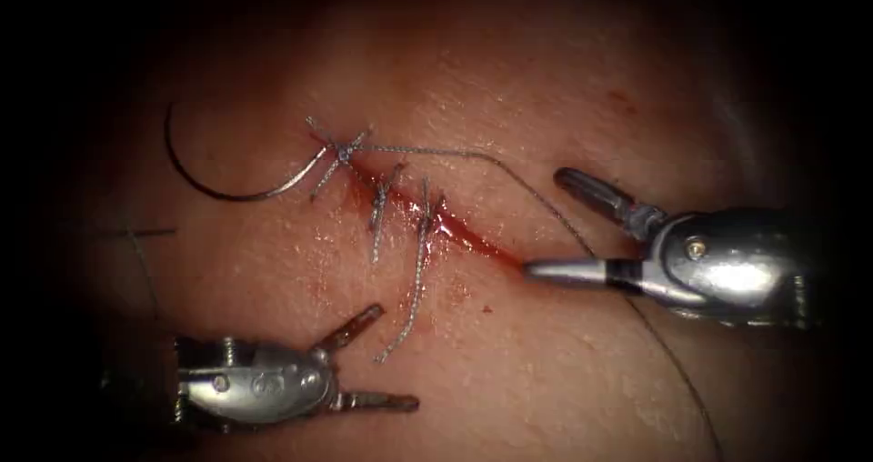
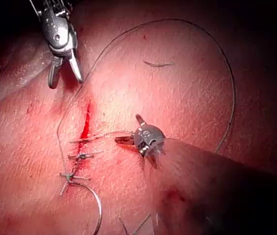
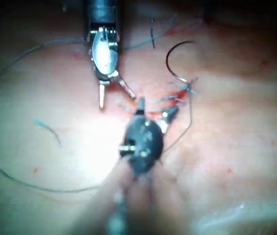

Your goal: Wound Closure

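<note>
The tissue [image 1: 564, 89] is pale pink and glistening, its surface finely pebbled; across it runs the cut [image 1: 436, 221], a narrow slanting slit lined with red fluid [image 1: 473, 239], crossed by three stitches of braided grey thread with frayed cut ends [image 1: 400, 326] trailing toward the lower left. The needle [image 1: 195, 175] is a thin dark arc lying free on the tissue to the left of the cut, held by neither tool, its silvery end beside the uppermost knot [image 1: 342, 150]; whether that end enters the tissue cannot be told. From the knot the thread [image 1: 536, 198] runs right over the surface, passes behind the right tool [image 1: 546, 225] and drops toward the lower edge. The right tool, polished steel with a rounded wrist, has its jaws wide apart and holds nothing, the lower jaw's tip at the right end of the cut; the left tool [image 1: 391, 357], below and left of the cut, is likewise spread and empty. The left wrist view adds the thread's [image 2: 229, 73] wide loop across the tissue [image 2: 187, 98] beyond the cut [image 2: 86, 122], and a short loose snippet [image 2: 158, 63]; the right wrist view shows the needle's [image 3: 170, 61] curve beside both tools, and a small loose thread piece [image 3: 48, 128] well apart.
</note>
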### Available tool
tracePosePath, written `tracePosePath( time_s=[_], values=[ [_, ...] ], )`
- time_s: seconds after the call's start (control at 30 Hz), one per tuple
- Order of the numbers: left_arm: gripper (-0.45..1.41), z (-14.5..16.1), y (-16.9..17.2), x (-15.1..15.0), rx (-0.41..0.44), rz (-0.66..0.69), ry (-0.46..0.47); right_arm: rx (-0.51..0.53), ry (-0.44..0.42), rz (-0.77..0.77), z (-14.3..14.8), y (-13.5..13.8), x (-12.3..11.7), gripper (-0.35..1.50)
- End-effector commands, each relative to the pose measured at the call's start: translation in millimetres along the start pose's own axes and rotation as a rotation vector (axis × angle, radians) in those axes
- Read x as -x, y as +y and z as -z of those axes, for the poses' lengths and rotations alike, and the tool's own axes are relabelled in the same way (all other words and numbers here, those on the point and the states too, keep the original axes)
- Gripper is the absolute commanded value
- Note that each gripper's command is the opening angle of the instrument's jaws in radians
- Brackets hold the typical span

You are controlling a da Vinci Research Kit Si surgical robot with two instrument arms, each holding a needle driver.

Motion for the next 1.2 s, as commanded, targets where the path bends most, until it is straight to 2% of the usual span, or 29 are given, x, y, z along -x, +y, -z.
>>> tracePosePath(
  time_s=[0.03,0.1,0.2,0.23,0.3,0.57,0.73,0.77,1.0,1.2],
  values=[
    [0.46,-0.7,0.5,0.7,-0.003,0.011,-0.008,-0.003,0.000,-0.001,-0.6,-1.0,0.7,1.08],
    [0.34,-1.0,0.3,1.0,-0.020,0.027,-0.027,-0.002,-0.003,0.003,-0.6,-1.4,1.0,1.08],
    [0.05,-1.1,0.3,0.9,-0.026,0.029,-0.055,-0.001,-0.003,0.005,-0.7,-1.7,1.1,1.08],
    [-0.20,-1.2,0.5,0.9,0.004,0.045,-0.086,-0.001,-0.003,0.005,-0.7,-1.8,1.1,1.08],
    [-0.45,-1.2,0.6,0.8,0.008,0.049,-0.109,-0.001,-0.003,0.006,-0.6,-2.0,1.1,1.08],
    [-0.45,0.4,-0.2,-1.1,0.029,0.067,-0.124,-0.014,-0.039,0.028,-1.0,-2.9,2.0,1.08],
    [-0.45,1.5,-1.4,-2.5,0.032,0.031,-0.128,-0.015,-0.010,0.195,-2.1,-2.5,1.9,1.13],
    [-0.45,1.9,-1.9,-3.0,0.034,0.018,-0.124,0.000,0.010,0.281,-2.9,-2.7,1.8,1.18],
    [-0.45,2.4,-3.0,-4.7,0.039,0.000,-0.111,0.018,-0.006,0.508,-6.3,-3.4,1.6,1.16],
    [-0.45,3.0,-3.8,-6.1,0.043,-0.009,-0.100,0.015,-0.038,0.557,-8.8,-4.1,2.5,1.16]
  ],
)
